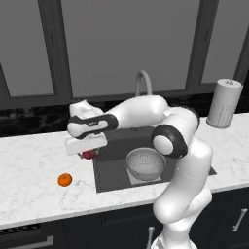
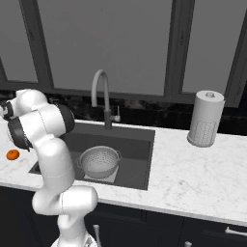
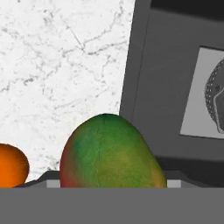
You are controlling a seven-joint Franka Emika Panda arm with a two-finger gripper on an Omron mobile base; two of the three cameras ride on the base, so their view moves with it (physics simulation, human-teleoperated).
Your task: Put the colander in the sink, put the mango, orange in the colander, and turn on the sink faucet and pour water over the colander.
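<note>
The silvery colander (image 1: 146,163) (image 2: 99,161) sits upright in the dark sink (image 1: 116,141) (image 2: 135,144), and its rim shows at the right of the hand view (image 3: 216,96). The red and green mango (image 1: 88,154) (image 3: 109,153) hangs under my hand by the sink's left edge. My gripper (image 1: 89,151) is shut on it, and the gripper hides the fruit's lower part in the hand view. The orange (image 1: 64,180) (image 2: 13,155) (image 3: 11,166) rests on the counter left of the sink. The grey gooseneck sink faucet (image 1: 142,82) (image 2: 100,96) stands behind the basin, with no water running.
A paper towel roll (image 1: 223,103) (image 2: 206,118) stands on the white marble counter (image 1: 34,155) right of the sink. Dark window frames and a black backsplash rise behind the counter. My arm reaches leftward across the basin's back.
</note>
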